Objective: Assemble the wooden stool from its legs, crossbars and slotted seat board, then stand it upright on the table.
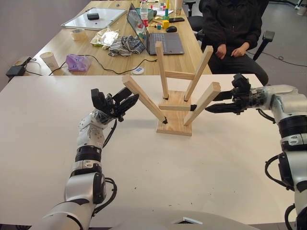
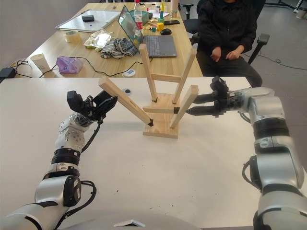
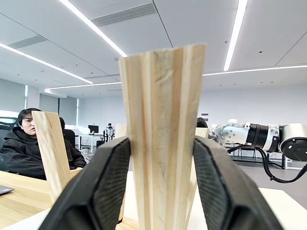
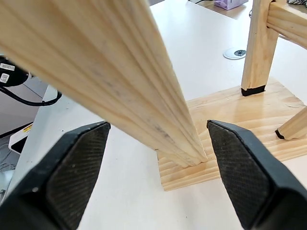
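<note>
Stool (image 1: 175,107) upside down on bench (image 1: 48,143), legs in, flip pending | our left jaws clamp left leg (image 1: 144,99) | right jaws gape around right leg (image 1: 201,104), not gripping | next we close right, turn it upright.

Silver-grey jointed arms (image 1: 86,158), looping black cables (image 1: 111,184), black textured jaws

I work in bright, even light that falls from above: long ceiling strips (image 3: 91,26) glow white over my left wrist. The white counter (image 1: 48,124) bounces it back softly, without hard glare. The stool (image 1: 175,103) casts only a faint, soft-edged shadow beside its seat board (image 1: 175,125). In my right wrist view the leg (image 4: 120,72) is lit on top and shaded underneath, and the black pads (image 4: 76,177) of my jaws stay dark.
</note>
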`<state>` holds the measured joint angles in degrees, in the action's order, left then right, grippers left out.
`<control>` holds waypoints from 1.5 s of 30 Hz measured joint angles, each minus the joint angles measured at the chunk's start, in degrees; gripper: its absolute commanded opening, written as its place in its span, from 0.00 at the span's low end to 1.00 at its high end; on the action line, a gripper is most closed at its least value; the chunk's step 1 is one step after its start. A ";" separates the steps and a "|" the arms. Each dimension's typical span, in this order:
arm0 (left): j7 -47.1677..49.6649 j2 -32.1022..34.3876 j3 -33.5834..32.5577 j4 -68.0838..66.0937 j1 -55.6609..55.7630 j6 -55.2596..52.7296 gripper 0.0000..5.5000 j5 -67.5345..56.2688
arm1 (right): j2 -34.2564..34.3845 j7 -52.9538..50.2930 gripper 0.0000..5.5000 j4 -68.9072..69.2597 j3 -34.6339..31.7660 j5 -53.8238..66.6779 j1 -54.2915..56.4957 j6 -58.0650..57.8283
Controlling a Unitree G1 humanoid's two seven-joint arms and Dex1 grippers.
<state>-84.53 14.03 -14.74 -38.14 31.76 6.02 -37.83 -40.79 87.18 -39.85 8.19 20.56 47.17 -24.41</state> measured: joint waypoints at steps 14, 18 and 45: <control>-1.61 2.56 0.25 3.46 -3.86 -2.59 0.36 0.39 | 1.83 1.41 0.44 10.82 -1.88 1.48 -2.87 -2.74; -2.99 5.22 0.52 10.00 -7.54 -7.25 0.36 -0.71 | 1.61 3.36 0.44 10.73 -0.81 1.40 -2.75 -2.44; -7.45 8.32 8.77 8.81 -4.87 -3.31 0.36 2.80 | -14.07 3.69 0.43 8.25 29.98 19.17 8.64 4.61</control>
<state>-91.98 22.35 -5.97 -29.33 26.90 2.71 -35.03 -54.86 90.87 -31.60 38.17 39.73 55.81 -19.80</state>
